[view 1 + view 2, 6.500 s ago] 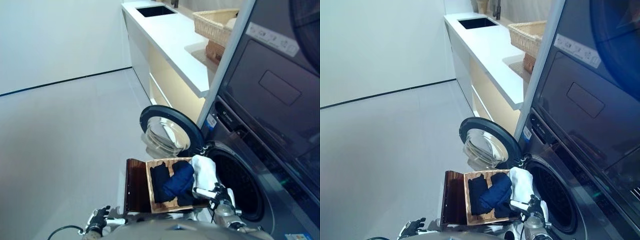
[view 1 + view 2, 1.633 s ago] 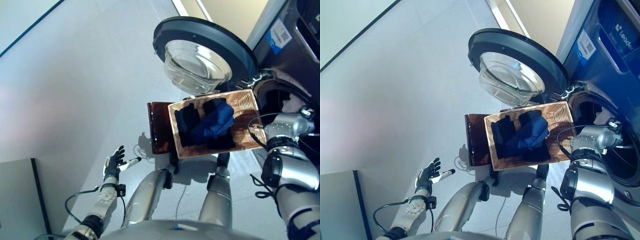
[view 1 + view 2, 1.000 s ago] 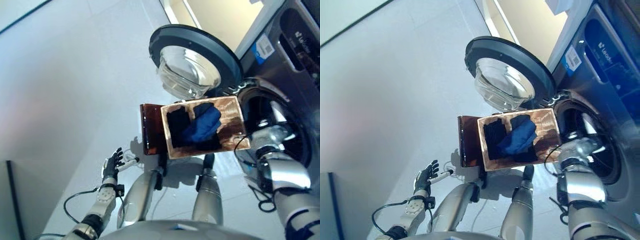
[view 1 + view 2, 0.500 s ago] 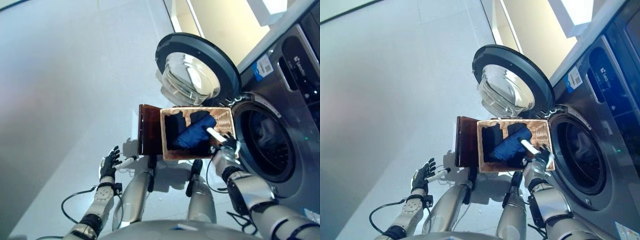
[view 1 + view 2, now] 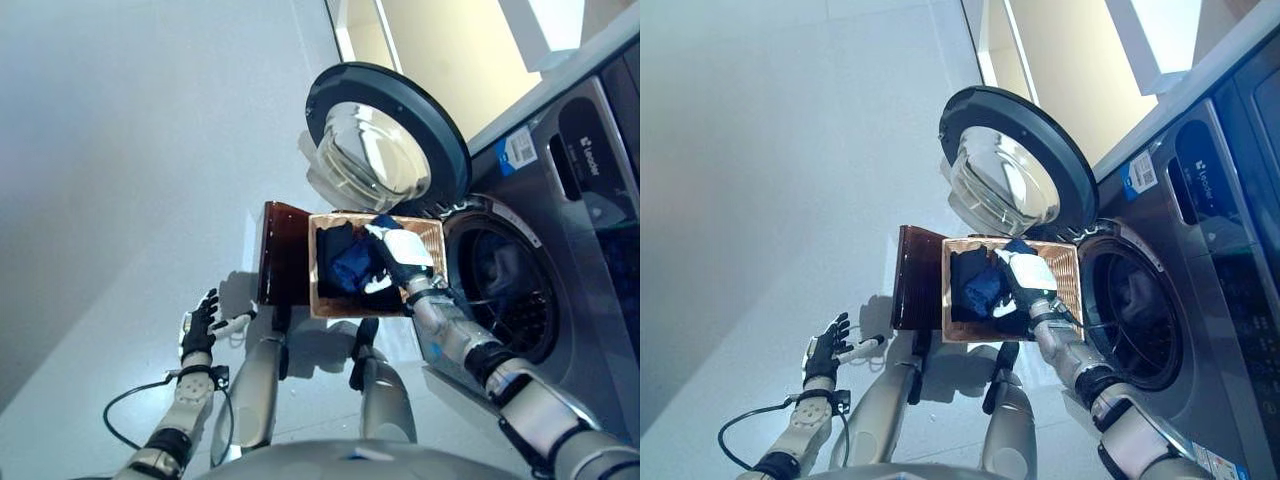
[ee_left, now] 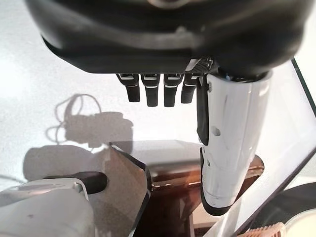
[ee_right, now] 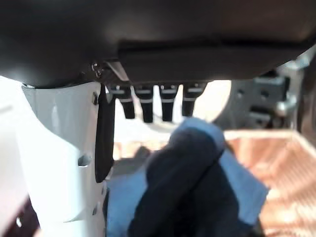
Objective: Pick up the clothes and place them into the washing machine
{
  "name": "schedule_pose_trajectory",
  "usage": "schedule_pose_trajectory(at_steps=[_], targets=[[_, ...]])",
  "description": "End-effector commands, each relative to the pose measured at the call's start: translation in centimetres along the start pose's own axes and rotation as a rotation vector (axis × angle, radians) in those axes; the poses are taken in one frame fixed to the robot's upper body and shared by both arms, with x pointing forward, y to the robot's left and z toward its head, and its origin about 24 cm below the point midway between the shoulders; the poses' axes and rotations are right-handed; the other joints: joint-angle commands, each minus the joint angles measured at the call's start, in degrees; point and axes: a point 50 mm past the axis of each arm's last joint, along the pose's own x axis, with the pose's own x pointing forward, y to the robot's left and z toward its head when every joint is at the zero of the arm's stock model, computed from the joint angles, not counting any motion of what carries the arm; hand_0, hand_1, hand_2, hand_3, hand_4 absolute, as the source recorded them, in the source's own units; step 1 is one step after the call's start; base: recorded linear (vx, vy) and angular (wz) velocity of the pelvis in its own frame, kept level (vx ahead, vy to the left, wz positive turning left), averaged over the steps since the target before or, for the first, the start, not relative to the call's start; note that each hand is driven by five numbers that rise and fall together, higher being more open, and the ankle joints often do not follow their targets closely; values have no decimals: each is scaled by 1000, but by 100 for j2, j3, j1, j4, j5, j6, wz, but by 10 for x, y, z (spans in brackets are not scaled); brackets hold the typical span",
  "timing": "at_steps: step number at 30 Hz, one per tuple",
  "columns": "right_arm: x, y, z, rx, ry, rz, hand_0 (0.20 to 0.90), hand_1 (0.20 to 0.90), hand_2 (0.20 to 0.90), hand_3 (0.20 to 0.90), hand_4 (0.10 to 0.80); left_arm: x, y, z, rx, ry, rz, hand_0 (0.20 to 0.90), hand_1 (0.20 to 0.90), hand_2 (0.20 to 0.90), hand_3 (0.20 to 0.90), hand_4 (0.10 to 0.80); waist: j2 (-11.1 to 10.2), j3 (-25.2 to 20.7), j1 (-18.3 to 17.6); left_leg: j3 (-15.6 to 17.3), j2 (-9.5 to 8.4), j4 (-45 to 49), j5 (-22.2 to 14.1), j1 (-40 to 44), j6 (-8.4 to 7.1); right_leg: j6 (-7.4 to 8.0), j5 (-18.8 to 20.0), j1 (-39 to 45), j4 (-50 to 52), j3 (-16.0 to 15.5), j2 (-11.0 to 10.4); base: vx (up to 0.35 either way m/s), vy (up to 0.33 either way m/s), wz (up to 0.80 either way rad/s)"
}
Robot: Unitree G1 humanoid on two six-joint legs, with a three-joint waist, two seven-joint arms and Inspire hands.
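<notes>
While your left hand (image 5: 199,322) idles open, your right hand (image 5: 1022,274) hovers, fingers straight, over the basket's (image 5: 1068,262) clothes (image 5: 978,287)

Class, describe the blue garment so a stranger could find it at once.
Start at the washing machine with its round door swung open. In front of its opening sits a wicker basket of clothes. The blue garment lies there under the right robot hand, brighter than the near-black clothes beside it.

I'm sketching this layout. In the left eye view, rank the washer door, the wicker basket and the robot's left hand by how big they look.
1. Washer door, the largest.
2. Wicker basket, clearly smaller than the door.
3. Left hand, the smallest.

Their distances from the camera differ, so this ranks apparent size only.
</notes>
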Motion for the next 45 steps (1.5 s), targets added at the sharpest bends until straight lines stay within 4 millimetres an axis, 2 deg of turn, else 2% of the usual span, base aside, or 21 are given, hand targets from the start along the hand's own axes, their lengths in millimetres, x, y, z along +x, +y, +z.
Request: schedule_pose_trajectory(at_steps=[1,10,16,27,35,45], targets=[[6,-24,-19,-164,0,-91,900,900,900,900,800,3,6,17,12,-116,28,900,900,900,900,800,168,-130,112,-240,93,-286,244,-225,-509,-211,-364,136,274,-196,274,0,0,0],[18,-29,-14,-268,10,-105,900,900,900,900,800,8,0,25,-13,-128,38,900,900,900,900,800,241,-60,145,-195,103,-303,261,-229,-524,-228,-358,79,293,-162,285,0,0,0],[29,-39,-14,-314,47,-139,900,900,900,900,800,8,-2,29,-26,-145,41,900,900,900,900,800,343,10,215,-189,105,-307,295,-276,-534,-250,-366,9,344,-180,276,0,0,0],[50,-76,-15,-374,80,-228,900,900,900,900,800,12,1,41,-48,-182,60,900,900,900,900,800,417,94,318,-225,67,-213,291,-464,-527,-262,-436,-180,547,-204,243,2,-1,3],[57,-86,-21,-428,137,-220,900,900,900,900,800,13,-3,51,-56,-218,47,900,900,900,900,800,488,177,411,-225,36,-95,262,-629,-516,-303,-490,-328,721,-227,206,13,4,4],[60,-101,-30,-464,179,-248,900,900,900,900,800,16,1,67,-104,-272,92,900,900,900,900,800,581,290,432,-212,4,-1,262,-915,-508,-340,-536,-632,871,-211,188,-1,3,1]])
